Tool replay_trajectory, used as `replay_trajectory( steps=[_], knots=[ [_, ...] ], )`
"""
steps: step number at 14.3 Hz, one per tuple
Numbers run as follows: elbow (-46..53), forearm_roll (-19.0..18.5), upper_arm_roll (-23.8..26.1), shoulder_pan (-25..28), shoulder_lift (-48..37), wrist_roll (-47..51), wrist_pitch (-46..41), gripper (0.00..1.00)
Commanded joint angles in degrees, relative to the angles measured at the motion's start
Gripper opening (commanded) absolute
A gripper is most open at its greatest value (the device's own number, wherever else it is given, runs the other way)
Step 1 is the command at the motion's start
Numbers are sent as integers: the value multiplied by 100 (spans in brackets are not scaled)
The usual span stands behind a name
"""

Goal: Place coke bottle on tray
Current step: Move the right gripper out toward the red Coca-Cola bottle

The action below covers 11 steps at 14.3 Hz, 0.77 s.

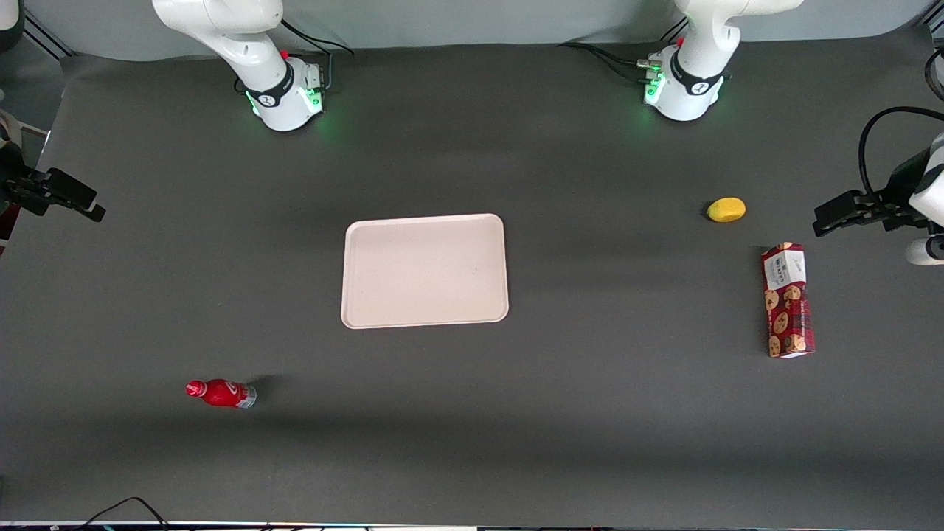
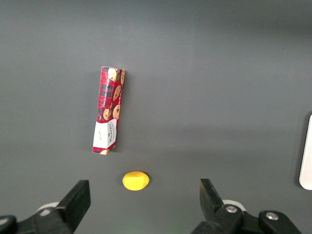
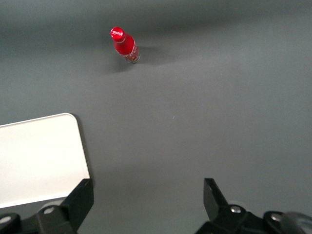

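A dark grey mat covered the table [image 1: 590, 413], with a pale wall strip above it. At the working arm's end I saw my claw [image 1: 74, 200] raised over the table edge, fingers [image 3: 78, 200] spread, gripping nothing. The coke bottle [image 1: 221, 393] stood upright, nearer the front camera than the tray [image 1: 425, 271] and well apart from it. Toward the parked arm's end lay a lemon [image 1: 726, 209] and a cookie box [image 1: 788, 300].

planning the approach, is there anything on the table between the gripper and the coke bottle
Nothing: only bare dark table lies between the open gripper and the upright coke bottle, as the right wrist view shows. The tray sits off to one side.
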Motion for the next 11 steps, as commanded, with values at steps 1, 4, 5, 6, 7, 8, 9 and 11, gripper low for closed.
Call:
replay_trajectory(
  steps=[1, 4, 5, 6, 7, 8, 9, 11],
  knots=[
    [-89, -85, 17, -15, -130, 113, 52, 100],
    [-28, -67, 17, -15, -78, 175, 43, 100],
    [16, -67, 17, -24, -43, 175, 25, 100],
    [16, -67, 17, -24, -25, 166, 25, 100],
    [16, -67, 17, -24, -7, 166, 34, 100],
    [16, -67, 26, -15, -7, 166, 25, 100],
    [16, -67, 26, -15, -7, 166, 25, 100],
    [8, -76, 26, -15, -7, 105, 25, 100]
  ],
)
